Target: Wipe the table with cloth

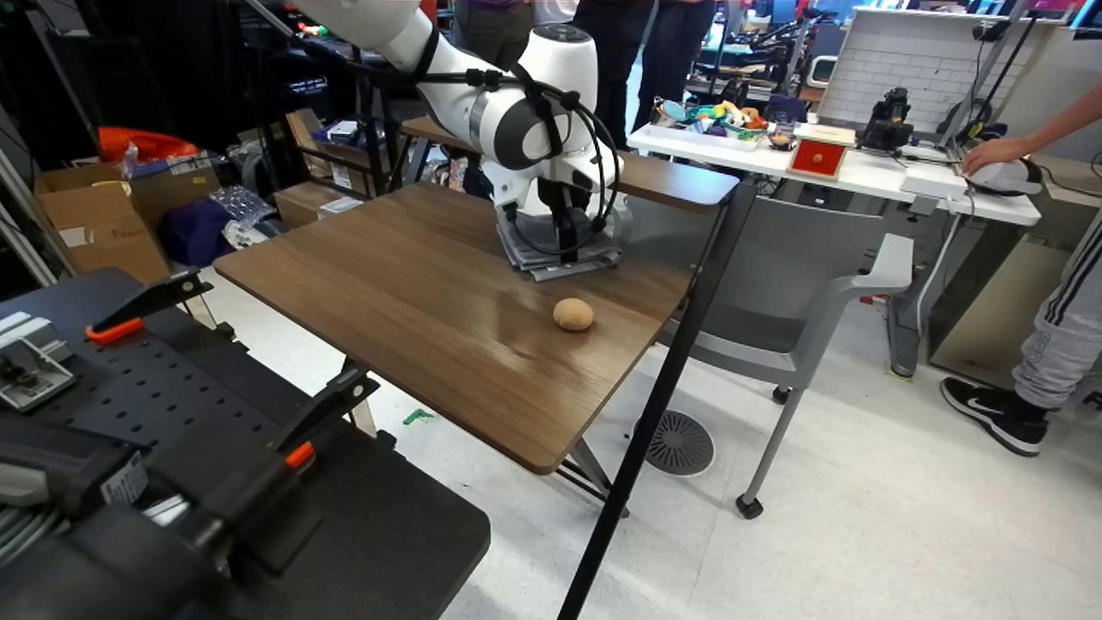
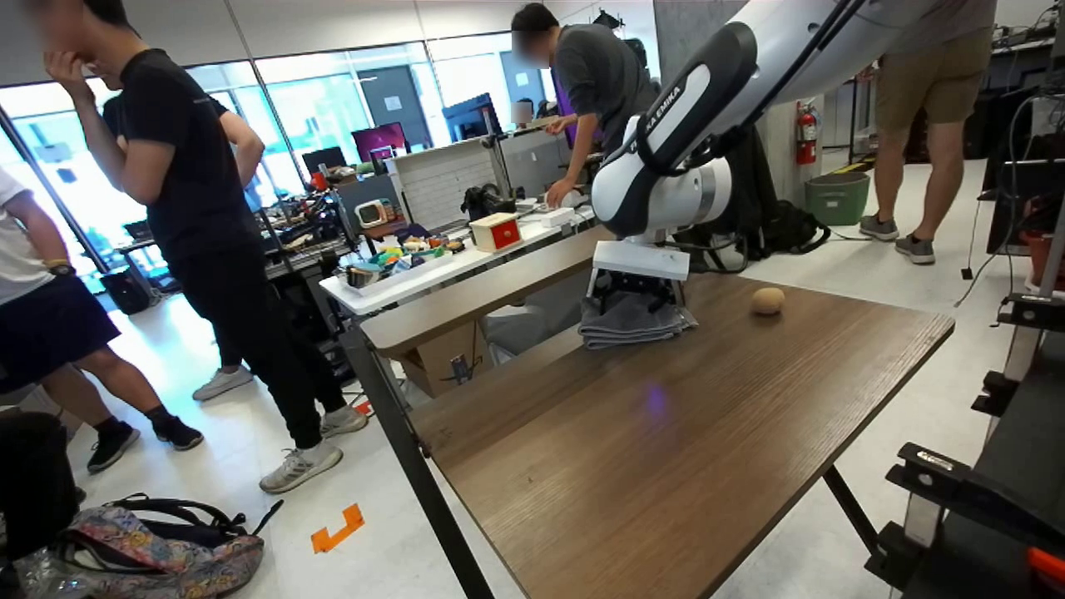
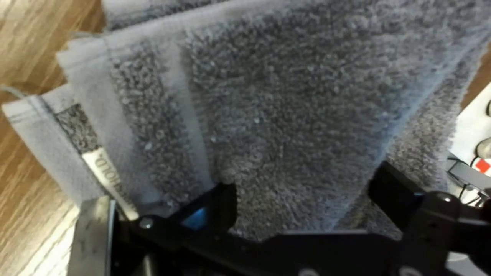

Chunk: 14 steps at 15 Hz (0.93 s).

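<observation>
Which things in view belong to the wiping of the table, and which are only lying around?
For the job:
grey cloth, folded
brown table under it
gripper, open at the cloth

Only lying around:
small round tan object on the same table
red box
patterned backpack

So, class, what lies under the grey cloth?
The brown tabletop shows beside the grey cloth and evidently supports it; the patch directly beneath is covered and cannot be seen.

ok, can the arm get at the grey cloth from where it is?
Probably yes: the tool stands open right at the cloth, with nothing visible between them; the round tan object sits apart from both.
</observation>
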Each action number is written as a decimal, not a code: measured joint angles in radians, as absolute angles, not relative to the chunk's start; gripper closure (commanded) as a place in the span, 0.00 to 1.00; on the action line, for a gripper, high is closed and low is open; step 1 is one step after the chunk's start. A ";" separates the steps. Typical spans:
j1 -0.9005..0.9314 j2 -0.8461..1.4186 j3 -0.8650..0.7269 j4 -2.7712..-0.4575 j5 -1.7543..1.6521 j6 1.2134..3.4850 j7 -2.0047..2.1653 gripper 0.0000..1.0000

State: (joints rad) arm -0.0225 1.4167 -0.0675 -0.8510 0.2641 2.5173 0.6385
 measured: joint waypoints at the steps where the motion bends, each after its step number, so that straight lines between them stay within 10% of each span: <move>1: -0.020 1.416 -0.067 -0.852 0.264 2.505 0.637 0.00; 14: 0.137 1.117 -0.062 -1.337 0.192 2.332 0.483 0.00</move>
State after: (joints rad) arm 0.1371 1.1167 -0.0617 -1.3371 0.1916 2.3316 0.4833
